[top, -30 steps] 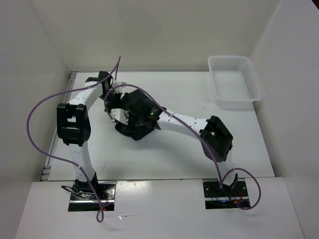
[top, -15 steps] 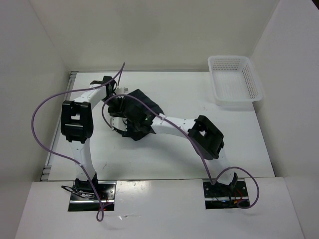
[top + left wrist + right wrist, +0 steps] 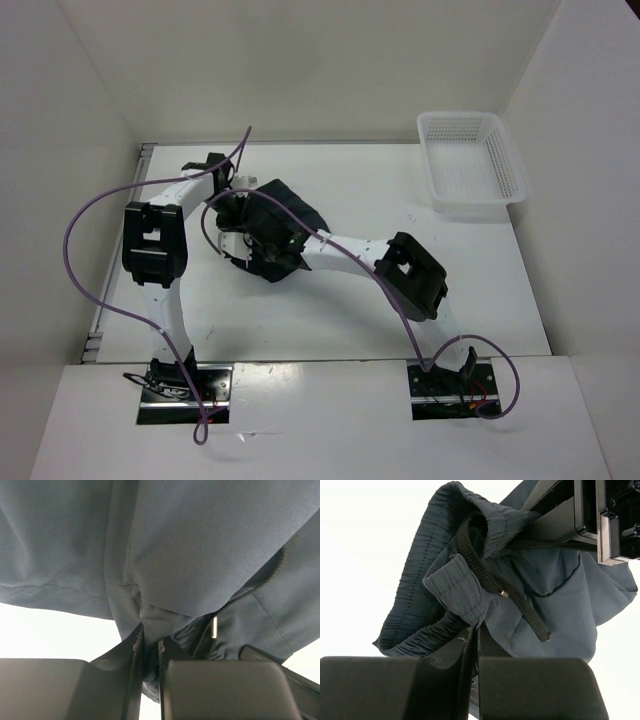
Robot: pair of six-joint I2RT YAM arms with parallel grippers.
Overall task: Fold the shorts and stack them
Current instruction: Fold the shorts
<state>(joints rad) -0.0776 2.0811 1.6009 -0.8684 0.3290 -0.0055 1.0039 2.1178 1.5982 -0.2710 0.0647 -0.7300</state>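
The dark shorts [image 3: 285,212] lie bunched under my two grippers on the left middle of the table. In the left wrist view, my left gripper [image 3: 150,647] is shut on a fold of the fabric [image 3: 200,545], which fills most of that view. My right gripper [image 3: 474,632] is shut on a fold of the gathered waistband [image 3: 455,587], and the black drawstring [image 3: 507,595] dangles beside it. The left gripper's black body [image 3: 590,515] shows at the top right of the right wrist view, close by. From above, both sets of fingers are hidden among the cloth and wrists.
A white lattice basket [image 3: 470,160] stands at the far right corner of the white table [image 3: 400,320]. White walls close in the left, back and right sides. Purple cables [image 3: 85,215] loop off both arms.
Both grippers have shut on the shorts. The right arm has reached further left, the left wrist has shifted, and the cloth now spreads out towards the upper right.
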